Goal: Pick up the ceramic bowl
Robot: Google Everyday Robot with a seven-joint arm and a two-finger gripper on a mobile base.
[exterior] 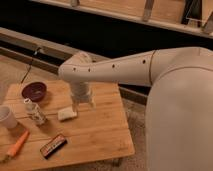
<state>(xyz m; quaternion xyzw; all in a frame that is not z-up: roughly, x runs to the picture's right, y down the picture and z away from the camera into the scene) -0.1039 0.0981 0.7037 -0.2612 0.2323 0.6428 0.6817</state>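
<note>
The ceramic bowl [34,91] is a small dark maroon round bowl at the back left of the wooden table [100,135]. My gripper [82,103] hangs from the white arm over the middle of the table, to the right of the bowl and well apart from it, well above the level of a pale sponge-like block [67,114]. A whitish cup [7,118] stands at the left edge, in front of the bowl.
A small clear bottle [34,112] stands between the bowl and the block. An orange carrot [17,144] and a dark snack bar [53,145] lie near the front. A low ledge and dark wall run behind the table.
</note>
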